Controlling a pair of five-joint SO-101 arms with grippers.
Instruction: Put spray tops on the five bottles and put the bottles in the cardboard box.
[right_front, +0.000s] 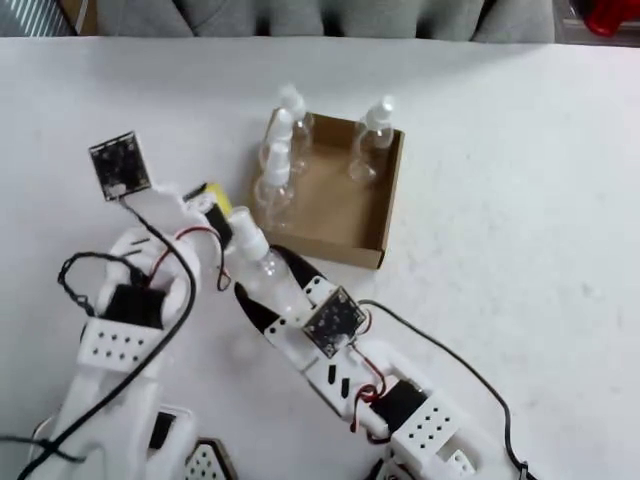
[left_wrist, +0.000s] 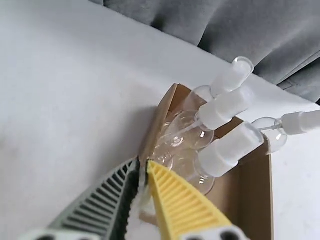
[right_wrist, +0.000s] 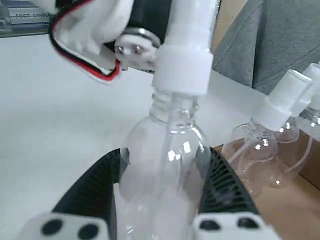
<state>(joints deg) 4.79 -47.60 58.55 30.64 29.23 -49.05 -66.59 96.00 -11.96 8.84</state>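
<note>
My right gripper (right_front: 272, 292) (right_wrist: 162, 172) is shut on a clear bottle (right_front: 268, 278) (right_wrist: 165, 150), held upright just in front of the cardboard box (right_front: 345, 215). A white spray top (right_front: 246, 240) (right_wrist: 182, 65) sits on the bottle's neck, with thread showing under its collar. From the left, my left gripper (right_front: 222, 215) (left_wrist: 142, 172) is closed on that spray top; a white sliver shows between its grey and yellow fingers. Several clear bottles with spray tops (right_front: 282, 150) (left_wrist: 225, 107) stand in the box (left_wrist: 255, 200), one of them (right_front: 375, 130) at its far right.
Both arms crowd the table's front, and a cable (right_front: 440, 350) trails from the right arm. A grey sofa stands behind the table. White table surface (right_front: 520, 200) lies to the right of the box.
</note>
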